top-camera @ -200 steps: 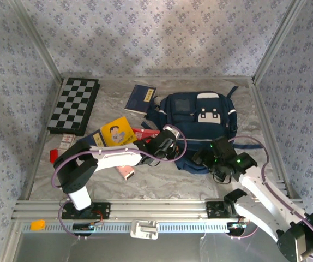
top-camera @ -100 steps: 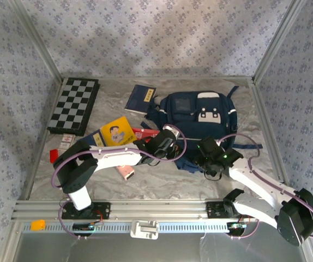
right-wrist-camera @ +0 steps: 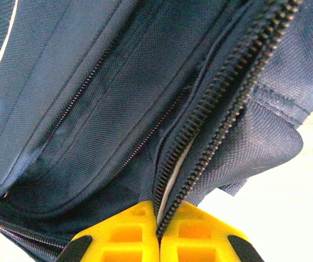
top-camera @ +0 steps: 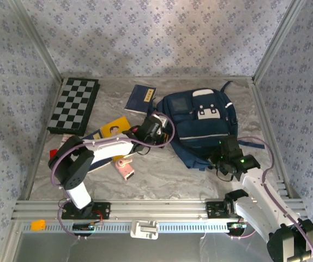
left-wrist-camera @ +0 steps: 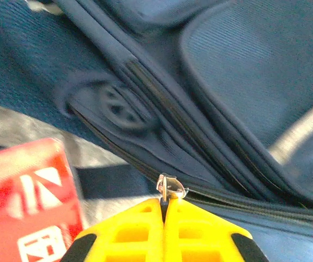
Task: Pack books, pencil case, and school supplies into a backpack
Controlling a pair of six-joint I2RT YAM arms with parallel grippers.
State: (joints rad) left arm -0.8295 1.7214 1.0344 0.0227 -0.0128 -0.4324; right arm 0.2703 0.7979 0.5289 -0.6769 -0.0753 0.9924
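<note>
My left pincer (left-wrist-camera: 163, 205) pinches the backpack's (top-camera: 200, 131) zipper pull (left-wrist-camera: 171, 187); my right pincer (right-wrist-camera: 157, 217) clamps the zipper edge (right-wrist-camera: 211, 125), bracing it for unzipping.

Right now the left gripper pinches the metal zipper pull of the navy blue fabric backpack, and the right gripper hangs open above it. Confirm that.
Wrong on the right gripper: the right wrist view shows it shut on the open zipper edge of the navy blue fabric backpack, not hanging open. The left gripper does pinch the small metal zipper pull.
</note>
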